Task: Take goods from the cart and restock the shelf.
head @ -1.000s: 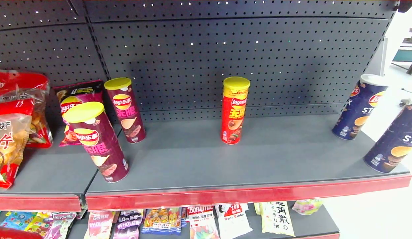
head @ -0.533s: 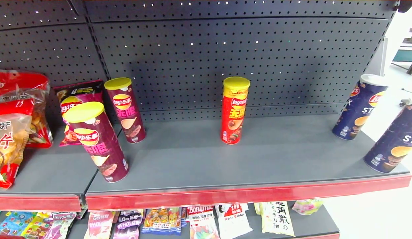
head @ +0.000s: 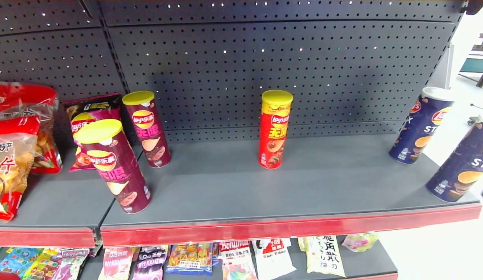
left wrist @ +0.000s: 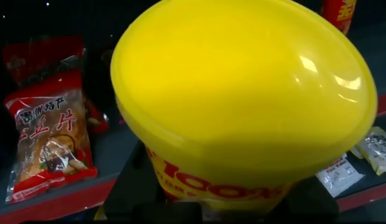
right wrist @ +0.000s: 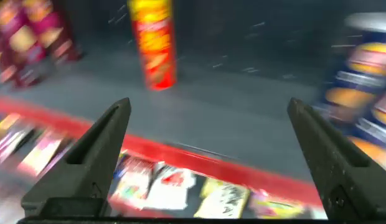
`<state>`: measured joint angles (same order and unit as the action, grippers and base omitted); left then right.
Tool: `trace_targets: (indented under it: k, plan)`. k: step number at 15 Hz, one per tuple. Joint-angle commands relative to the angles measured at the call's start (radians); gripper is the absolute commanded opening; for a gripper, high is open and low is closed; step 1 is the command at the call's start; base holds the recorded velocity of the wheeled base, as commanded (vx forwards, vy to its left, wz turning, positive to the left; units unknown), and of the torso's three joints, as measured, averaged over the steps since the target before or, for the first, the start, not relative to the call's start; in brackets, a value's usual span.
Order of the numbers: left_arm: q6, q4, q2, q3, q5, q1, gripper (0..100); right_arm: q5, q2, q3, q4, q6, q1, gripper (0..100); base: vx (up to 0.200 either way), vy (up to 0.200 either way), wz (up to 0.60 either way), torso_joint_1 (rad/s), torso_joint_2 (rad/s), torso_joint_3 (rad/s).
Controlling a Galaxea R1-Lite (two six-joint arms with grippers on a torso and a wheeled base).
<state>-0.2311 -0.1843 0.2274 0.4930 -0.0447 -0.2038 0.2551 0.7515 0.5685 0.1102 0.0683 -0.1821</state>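
Note:
A can with a yellow lid (left wrist: 243, 93) and a red and yellow body sits right in front of the left wrist camera. My left gripper (left wrist: 224, 208) is shut on its body, with dark fingers showing on both sides. My right gripper (right wrist: 208, 106) is open, its fingers wide apart, in front of the red shelf edge (right wrist: 199, 155). It faces a red can (right wrist: 154, 46) that stands upright mid-shelf (head: 275, 130). The grey shelf (head: 241, 186) has bare room on either side of that can.
Two purple cans (head: 113, 167) (head: 147, 130) stand at the shelf's left, two blue cans (head: 420, 126) (head: 461, 165) at its right end. Snack bags (head: 15, 147) fill the neighbouring bay. Small packets (head: 233, 260) lie on the lower shelf. A perforated back panel (head: 264, 70) closes the rear.
A red shape at the bottom left corner of the head view has shrunk toward the edge. A dark part has appeared at the right edge. The shelf goods have not moved.

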Motion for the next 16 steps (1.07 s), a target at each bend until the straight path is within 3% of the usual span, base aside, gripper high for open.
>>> trace_targets:
  k: [1,2,3,4,10,16]
  plan:
    - [-0.001,0.000,0.009,-0.002,-0.014,0.000,0,0.072,0.539,0.117,0.230,0.036,-0.129,100,0.000,0.000,0.00,0.000,0.00,0.000]
    - [0.001,0.000,0.007,-0.005,-0.017,0.000,0,0.073,0.671,0.151,0.381,0.033,-0.100,100,0.000,0.000,0.00,0.000,0.00,0.000]
    - [-0.001,0.000,0.006,-0.007,-0.017,0.000,0,0.075,0.695,0.157,0.408,0.033,-0.096,100,0.000,0.000,0.00,0.000,0.00,0.000]
    - [0.001,0.000,0.010,-0.001,-0.017,0.000,0,0.156,0.807,0.231,0.460,0.024,-0.088,100,0.000,0.000,0.00,0.000,0.00,0.000]
    - [0.006,0.003,0.033,0.013,-0.015,-0.002,0,0.200,1.071,0.467,0.463,0.027,-0.111,100,0.000,0.000,0.00,0.000,0.00,0.000]
    - [0.006,0.005,0.062,0.029,-0.014,-0.002,0,0.200,1.146,0.534,0.463,0.025,-0.126,100,0.000,0.000,0.00,0.000,0.00,0.000]
